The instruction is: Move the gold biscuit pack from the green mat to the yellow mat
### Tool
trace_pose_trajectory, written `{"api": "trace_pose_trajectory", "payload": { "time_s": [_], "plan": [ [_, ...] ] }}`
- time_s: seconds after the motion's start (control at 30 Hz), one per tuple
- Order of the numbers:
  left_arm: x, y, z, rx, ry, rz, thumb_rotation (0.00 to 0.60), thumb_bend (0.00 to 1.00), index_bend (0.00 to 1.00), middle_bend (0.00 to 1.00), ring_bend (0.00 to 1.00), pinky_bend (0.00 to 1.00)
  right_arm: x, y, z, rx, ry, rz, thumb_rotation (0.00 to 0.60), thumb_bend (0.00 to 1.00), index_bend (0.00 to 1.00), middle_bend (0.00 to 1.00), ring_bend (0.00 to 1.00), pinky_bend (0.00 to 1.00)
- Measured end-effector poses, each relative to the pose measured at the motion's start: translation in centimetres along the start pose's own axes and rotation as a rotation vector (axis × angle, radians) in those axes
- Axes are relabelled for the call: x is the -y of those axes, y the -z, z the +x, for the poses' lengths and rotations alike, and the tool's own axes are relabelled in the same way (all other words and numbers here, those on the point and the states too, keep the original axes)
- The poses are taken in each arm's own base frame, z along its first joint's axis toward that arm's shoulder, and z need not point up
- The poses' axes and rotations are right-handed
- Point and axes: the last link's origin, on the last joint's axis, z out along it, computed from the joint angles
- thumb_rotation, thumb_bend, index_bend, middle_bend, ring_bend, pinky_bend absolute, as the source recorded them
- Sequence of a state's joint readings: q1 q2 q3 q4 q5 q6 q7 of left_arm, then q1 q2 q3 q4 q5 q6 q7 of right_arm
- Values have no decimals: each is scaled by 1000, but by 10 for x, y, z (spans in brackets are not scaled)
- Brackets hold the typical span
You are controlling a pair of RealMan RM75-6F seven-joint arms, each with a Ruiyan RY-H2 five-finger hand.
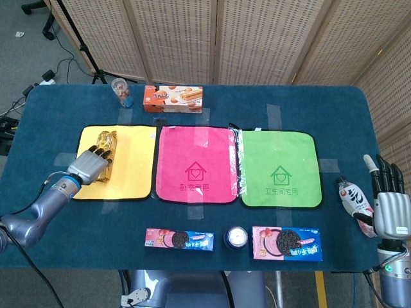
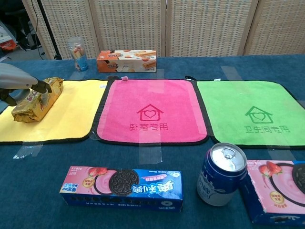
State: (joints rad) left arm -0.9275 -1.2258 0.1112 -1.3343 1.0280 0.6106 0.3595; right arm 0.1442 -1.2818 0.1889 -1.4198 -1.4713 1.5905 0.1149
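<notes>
**Gold biscuit pack lies on the yellow mat, left hand on it**

Nearest the robot, on the blue worktop, sit a long blue cookie box, a drink can and a pink cookie box. At the right edge the right hand stands with fingers straight and apart, holding nothing, just beside a small bottle lying flat.

Further back run three mats side by side: the yellow mat, a pink mat and the green mat. The gold biscuit pack lies flat near the yellow mat's left part, well apart from the green mat. The left hand rests over it, fingers on its top; whether they grip it cannot be told.

At the far edge stand an orange biscuit carton and a clear cup.
</notes>
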Motion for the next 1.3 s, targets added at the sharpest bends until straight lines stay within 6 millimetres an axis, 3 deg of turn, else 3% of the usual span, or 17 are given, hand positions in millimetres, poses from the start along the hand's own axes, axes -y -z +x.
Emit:
{"api": "trace_pose_trajectory", "payload": {
  "time_s": [0.27,0.33,0.4,0.43,0.5,0.63,1.07,1.3],
  "plan": [
    [7,22,22,-154,100,-15,600,976,308,133,120,113,1,1,2,-4,-10,9,600,0,0,0,0,0],
    [12,29,26,-202,123,-9,600,760,306,82,60,63,2,2,3,-4,-12,13,600,0,0,0,0,0],
    [17,36,29,-268,141,0,600,282,280,14,1,4,3,3,3,-4,-15,18,600,0,0,0,0,0],
    [19,40,30,-299,149,5,600,109,250,2,0,0,3,3,3,-3,-16,21,600,0,0,0,0,0],
    [25,49,30,-375,178,18,600,5,172,0,0,0,4,4,3,-1,-18,26,600,0,0,0,0,0],
    [36,70,18,-486,306,55,600,0,0,0,0,0,6,7,3,11,-21,41,600,0,0,0,0,0],
    [42,146,-62,-612,622,273,600,0,0,0,0,0,13,19,2,86,32,50,600,0,0,0,0,0],
    [43,182,-103,-596,679,456,600,0,0,0,0,0,15,22,2,77,65,55,600,0,0,0,0,0]
  ]
}}
